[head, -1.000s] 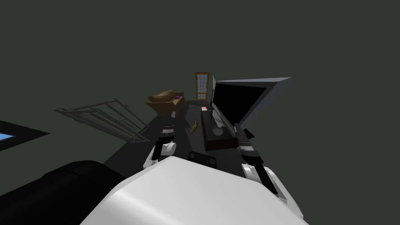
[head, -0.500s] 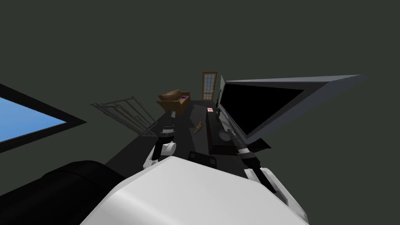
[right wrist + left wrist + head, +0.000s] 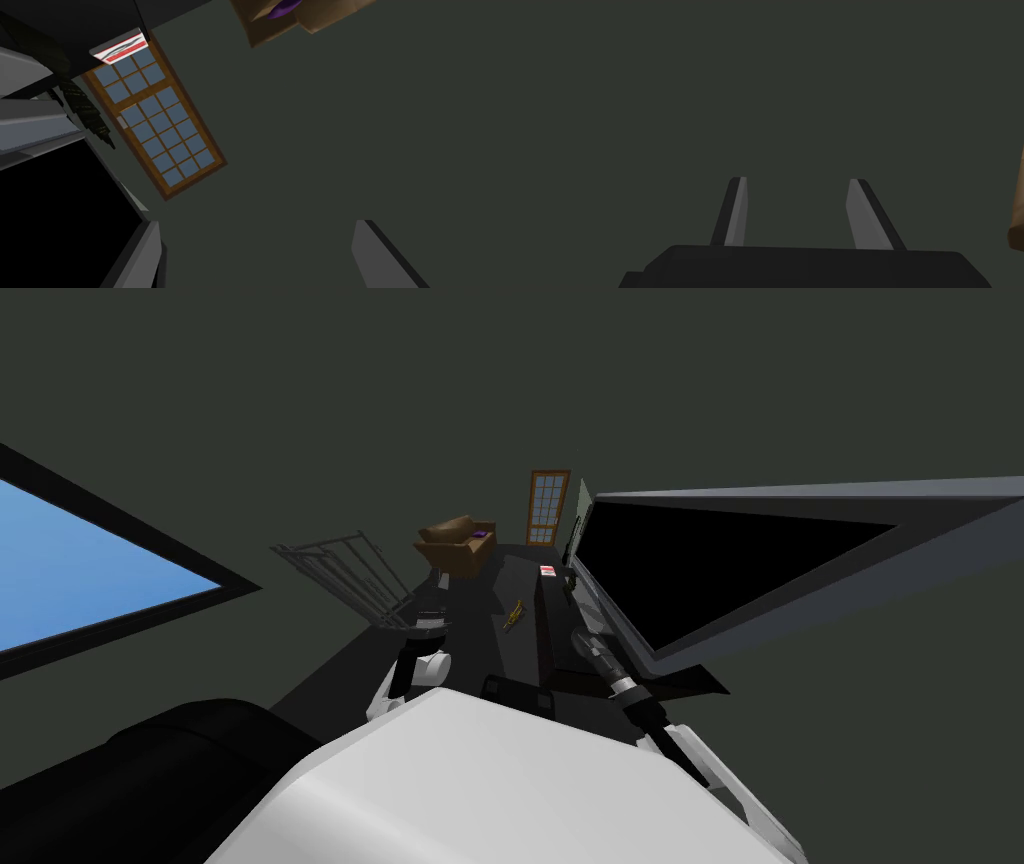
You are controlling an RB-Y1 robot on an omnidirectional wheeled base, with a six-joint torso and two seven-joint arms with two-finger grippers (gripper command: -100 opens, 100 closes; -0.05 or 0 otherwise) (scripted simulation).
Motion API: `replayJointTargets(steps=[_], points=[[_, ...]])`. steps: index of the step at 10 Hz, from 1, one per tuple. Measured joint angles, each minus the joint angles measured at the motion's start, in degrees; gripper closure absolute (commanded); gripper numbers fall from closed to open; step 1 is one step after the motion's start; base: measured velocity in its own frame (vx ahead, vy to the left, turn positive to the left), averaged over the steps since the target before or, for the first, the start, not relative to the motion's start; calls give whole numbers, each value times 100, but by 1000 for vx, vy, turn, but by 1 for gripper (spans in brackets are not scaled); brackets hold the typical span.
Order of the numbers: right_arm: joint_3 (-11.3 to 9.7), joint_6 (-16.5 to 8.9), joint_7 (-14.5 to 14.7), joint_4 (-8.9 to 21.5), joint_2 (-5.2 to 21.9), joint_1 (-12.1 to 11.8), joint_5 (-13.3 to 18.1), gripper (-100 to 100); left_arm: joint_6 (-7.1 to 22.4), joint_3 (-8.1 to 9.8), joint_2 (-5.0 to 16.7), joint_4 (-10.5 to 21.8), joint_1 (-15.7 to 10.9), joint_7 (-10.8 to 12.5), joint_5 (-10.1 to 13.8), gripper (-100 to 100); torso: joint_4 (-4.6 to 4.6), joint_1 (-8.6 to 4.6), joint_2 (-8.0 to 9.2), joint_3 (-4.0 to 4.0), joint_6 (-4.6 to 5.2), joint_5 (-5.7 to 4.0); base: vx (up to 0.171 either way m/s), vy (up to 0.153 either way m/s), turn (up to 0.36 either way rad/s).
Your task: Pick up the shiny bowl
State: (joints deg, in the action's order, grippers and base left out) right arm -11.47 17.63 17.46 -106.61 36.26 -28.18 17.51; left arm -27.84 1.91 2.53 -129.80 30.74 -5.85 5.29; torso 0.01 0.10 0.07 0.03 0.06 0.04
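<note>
**Head and wrist views, read near to far.** The left gripper (image 3: 797, 179) is pointing forward in front of the body, on the left. Its two blade fingers are standing apart at open width and gripping nothing. It is probably being kept there to leave room for the working arm.

The right gripper (image 3: 256, 222) is being held forward over the near end of the long, dark, low cabinet (image 3: 548, 613). Its fingers are spread wide, with nothing between them and nothing touching them.

The small, grey, shiny round bowl (image 3: 584, 639) is sitting on that near end of the cabinet top, close to the tip of the right arm. It is just under the lower edge of the large grey-framed black panel (image 3: 720, 568). Whether the fingers are already flanking the bowl cannot be told. The right wrist camera is looking past it along the cabinet, so the hand is probably aimed level rather than down at the rim. The wide opening is most likely preparation for straddling the bowl.

Farther off, a small gold object (image 3: 514, 615) is lying on the dark floor beside the cabinet. A red-and-white box (image 3: 547, 571) is resting at the cabinet's far end. A brown sofa (image 3: 458, 543) and a wooden-framed glazed door (image 3: 547, 506) are standing at the far wall.
</note>
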Motion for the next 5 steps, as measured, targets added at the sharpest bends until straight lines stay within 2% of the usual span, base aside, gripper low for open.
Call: replayJointTargets(steps=[3, 5], points=[[-198, -144, 187, 255, 277, 27, 177, -100, 0, 0, 0, 0, 0, 0, 0, 0, 3, -13, 10, 6, 0, -3, -9, -11, 46], [-203, -133, 204, 305, 308, 25, 189, -100, 0, 0, 0, 0, 0, 0, 0, 0, 2, -4, 6, 4, 0, -1, -6, -10, 29]])
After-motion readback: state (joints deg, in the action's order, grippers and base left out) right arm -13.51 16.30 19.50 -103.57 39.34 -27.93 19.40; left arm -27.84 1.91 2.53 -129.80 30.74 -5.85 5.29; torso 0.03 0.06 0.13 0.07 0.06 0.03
